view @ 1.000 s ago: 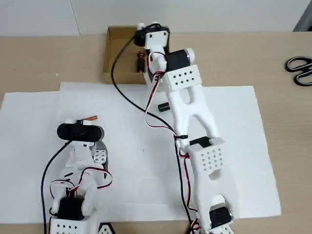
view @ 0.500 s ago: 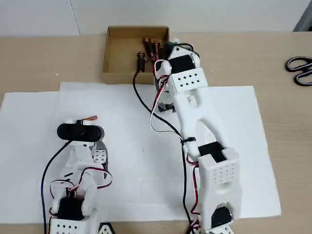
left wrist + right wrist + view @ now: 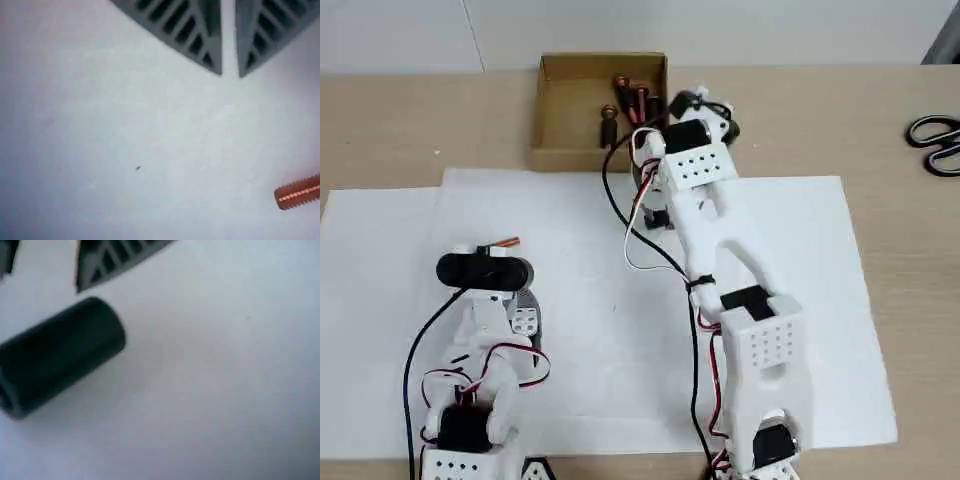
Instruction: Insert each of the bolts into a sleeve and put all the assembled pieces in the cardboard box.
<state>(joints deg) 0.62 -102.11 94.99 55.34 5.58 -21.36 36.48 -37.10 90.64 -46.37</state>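
Cardboard box (image 3: 570,115), at the far edge of the white paper sheet (image 3: 400,230): we count four assembled pieces (image 3: 626,98) lying inside it, toward the side nearer the right arm.

Right gripper (image 3: 42,277): released and empty, with the fingers spread over bare paper. In the high view we place it under the outstretched right arm, just short of the box.

Left gripper (image 3: 230,74): drawn almost together, with only a slim slit of paper showing between the ribbed fingers and nothing held.

Sleeve (image 3: 60,355): a black cylinder on its side on the paper, just past the right fingertips and not between them. In the high view the sleeve (image 3: 658,218) sits beside the right arm's forward link, near the box and well apart from the left arm. We judge that its long axis runs closer to the line joining the two fingertips than across that line. A plain closing would then meet its ends, so the wrist probably needs turning first.

Bolt (image 3: 505,242): copper-coloured and loose on the paper just beyond the left arm's wrist camera, its long axis roughly across the table. The left wrist view catches its threaded end (image 3: 298,192), off to one side of the fingertips and apart from them. We take the left arm as the nearer one for the bolt and the right arm for the sleeve.
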